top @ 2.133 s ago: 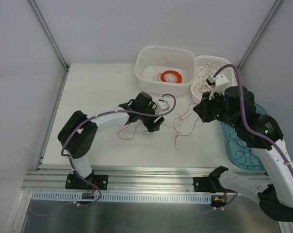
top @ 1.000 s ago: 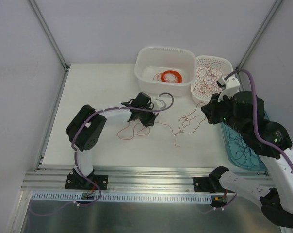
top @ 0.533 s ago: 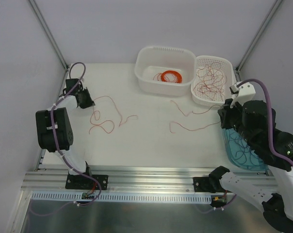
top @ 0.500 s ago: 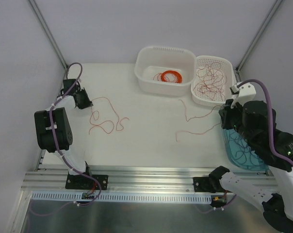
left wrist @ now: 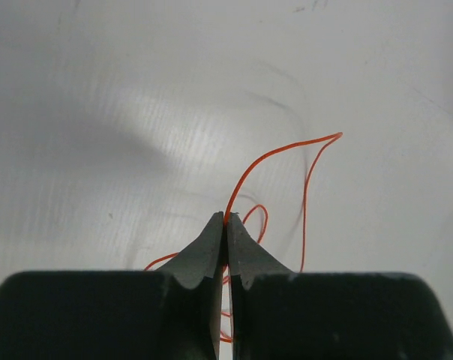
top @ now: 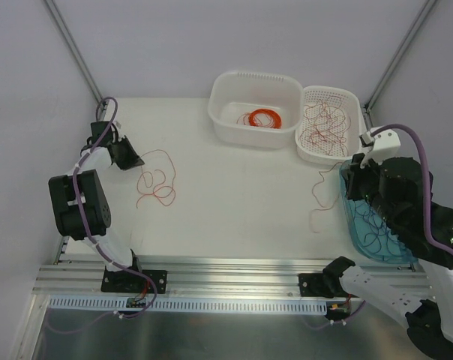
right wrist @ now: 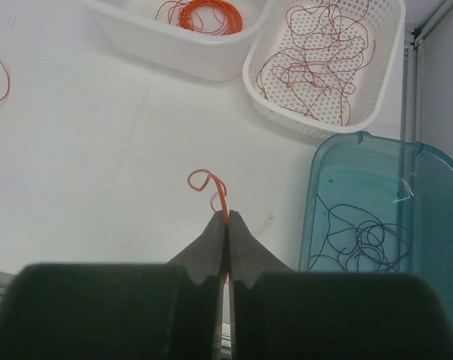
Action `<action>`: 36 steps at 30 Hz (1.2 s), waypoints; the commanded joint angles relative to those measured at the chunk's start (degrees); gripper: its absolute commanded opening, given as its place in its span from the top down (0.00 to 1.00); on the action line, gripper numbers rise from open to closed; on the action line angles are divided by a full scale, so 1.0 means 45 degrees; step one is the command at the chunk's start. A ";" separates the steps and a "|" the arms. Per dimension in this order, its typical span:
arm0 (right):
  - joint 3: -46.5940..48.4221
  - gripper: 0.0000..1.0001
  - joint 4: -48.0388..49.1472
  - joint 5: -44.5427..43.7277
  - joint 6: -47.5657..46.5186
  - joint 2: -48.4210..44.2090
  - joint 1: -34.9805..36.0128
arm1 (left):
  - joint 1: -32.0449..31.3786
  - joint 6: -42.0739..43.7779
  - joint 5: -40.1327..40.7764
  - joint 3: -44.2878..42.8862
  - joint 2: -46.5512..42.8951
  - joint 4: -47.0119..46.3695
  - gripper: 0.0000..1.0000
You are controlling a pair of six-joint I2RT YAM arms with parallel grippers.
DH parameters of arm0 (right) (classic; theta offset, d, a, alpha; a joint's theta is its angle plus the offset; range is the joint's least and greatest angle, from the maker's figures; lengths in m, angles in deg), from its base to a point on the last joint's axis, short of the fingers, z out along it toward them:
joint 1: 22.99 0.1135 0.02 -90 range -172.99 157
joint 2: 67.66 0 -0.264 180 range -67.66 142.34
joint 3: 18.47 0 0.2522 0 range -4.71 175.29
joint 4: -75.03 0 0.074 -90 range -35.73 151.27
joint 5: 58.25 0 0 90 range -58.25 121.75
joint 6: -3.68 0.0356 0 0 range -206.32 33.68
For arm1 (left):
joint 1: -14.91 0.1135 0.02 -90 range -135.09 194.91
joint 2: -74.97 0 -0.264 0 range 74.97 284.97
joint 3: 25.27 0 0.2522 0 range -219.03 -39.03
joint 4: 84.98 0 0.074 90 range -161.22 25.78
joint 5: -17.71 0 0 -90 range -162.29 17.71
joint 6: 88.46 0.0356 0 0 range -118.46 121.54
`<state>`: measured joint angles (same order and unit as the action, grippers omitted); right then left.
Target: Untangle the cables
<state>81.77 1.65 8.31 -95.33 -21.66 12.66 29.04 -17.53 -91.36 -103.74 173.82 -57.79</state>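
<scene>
I see one orange cable (top: 156, 182) lying in loose curls on the left part of the table (top: 234, 196). It is pinched partway along between the closed fingers of my left gripper (left wrist: 225, 225), out near the table's left edge. A second orange cable (right wrist: 223, 202) trails in a wavy line on the right side, well apart from the first. My right gripper (right wrist: 226, 221) is clamped partway along it, just beside the teal tray (right wrist: 346, 180) that holds dark wires (right wrist: 358, 236). Further back, a perforated white basket (top: 331, 90) carries a scribble of red wires (top: 324, 124). Just beside it is a white tub (top: 255, 75) with a neat orange coil (top: 261, 118).
</scene>
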 commanded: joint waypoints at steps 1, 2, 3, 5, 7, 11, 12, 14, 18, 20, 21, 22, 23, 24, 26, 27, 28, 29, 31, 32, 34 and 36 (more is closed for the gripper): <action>0.0275 0.99 0.0844 0.0656 -0.0144 0.0596 -0.0073 | -0.0793 0.0077 -0.0645 0.0549 -0.1359 0.0413 1.00; 0.0372 0.99 0.1000 0.0774 -0.0184 0.0734 -0.0073 | -0.1009 0.0136 -0.0645 0.0706 -0.1689 0.0452 1.00; 0.0450 0.99 0.1272 0.0911 -0.0242 0.0890 -0.0073 | -0.1263 0.0214 -0.0645 0.0862 -0.1867 0.0491 1.00; 0.0742 0.99 0.1566 0.1340 -0.0379 0.1473 -0.0073 | -0.2138 0.0583 -0.0295 0.1214 -0.2412 0.0842 1.00; 0.0996 0.99 0.1996 0.1808 -0.0593 0.1885 -0.0092 | -0.2824 0.0683 -0.0020 0.1661 -0.2823 0.1038 1.00; 0.1875 0.99 0.2874 0.2571 -0.1082 0.3523 -0.0131 | -0.4716 0.0936 -0.0079 0.2405 -0.3916 0.1409 0.82; 0.2283 0.99 0.3031 0.2824 -0.1218 0.3857 -0.0151 | -0.4935 0.0918 -0.0059 0.2561 -0.4093 0.1487 0.76; 0.2714 0.99 0.3286 0.2982 -0.1550 0.4405 -0.0248 | -0.5306 0.0937 -0.0390 0.3108 -0.4698 0.1605 0.63; 0.4120 0.99 0.4067 0.3392 -0.2058 0.5908 -0.0483 | -0.5601 0.1092 -0.0781 0.4046 -0.6065 0.1683 0.38; 0.5018 0.99 0.4553 0.3529 -0.2292 0.6768 -0.0677 | -0.5601 0.1520 -0.0801 0.4437 -0.6863 0.1683 0.30; 0.5350 0.99 0.4672 0.3530 -0.2564 0.7041 -0.0698 | -0.5582 0.1658 -0.0782 0.4554 -0.7081 0.1761 0.29; 0.6127 0.99 0.4809 0.3510 -0.2702 0.7663 -0.0736 | -0.5601 0.1776 -0.0704 0.4729 -0.7238 0.1800 0.25; 0.6444 0.99 0.4965 0.3452 -0.2858 0.7881 -0.0776 | -0.5601 0.1893 -0.0646 0.4828 -0.7491 0.1800 0.23; 0.6698 0.99 0.5547 0.3393 -0.3285 0.8135 -0.0795 | -0.5582 0.1913 -0.0548 0.4906 -0.7590 0.1820 0.22; 0.6741 0.99 0.7200 0.3004 -0.3756 0.8506 -0.0834 | -0.5582 0.1953 -0.0508 0.5141 -0.7747 0.1801 0.19; 0.6663 0.99 0.7870 0.2674 -0.3990 0.8605 -0.0873 | -0.5601 0.1914 -0.0489 0.5199 -0.7767 0.1800 0.18; 0.6584 0.99 0.8553 0.2496 -0.4515 0.8722 -0.0970 | -0.5601 0.1856 -0.0508 0.5316 -0.7767 0.1781 0.17; 0.6506 0.99 0.9218 0.2340 -0.4752 0.9052 -0.1010 | -0.5582 0.1816 -0.0508 0.5356 -0.7728 0.1800 0.16; 0.6427 0.99 1.1113 0.1950 -0.5143 0.9502 -0.1107 | -0.5601 0.1738 -0.0508 0.5473 -0.7689 0.1800 0.15; 0.6485 0.99 1.2086 0.1890 -0.5454 0.9756 -0.1185 | -0.5601 0.1602 -0.0528 0.5512 -0.7689 0.1781 0.14; 0.7069 0.99 1.2718 0.1811 -0.5535 1.0771 -0.1264 | -0.5601 0.1504 -0.0508 0.5609 -0.7766 0.1800 0.10; 0.7752 0.99 1.3071 0.1849 -0.5555 1.2054 -0.1381 | -0.5582 0.1347 -0.0469 0.5688 -0.7864 0.1800 0.05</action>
<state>112.35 49.28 18.23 -117.21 26.45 7.24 4.01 -11.04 -93.22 -78.69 139.59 -49.81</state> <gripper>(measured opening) 0.019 0.924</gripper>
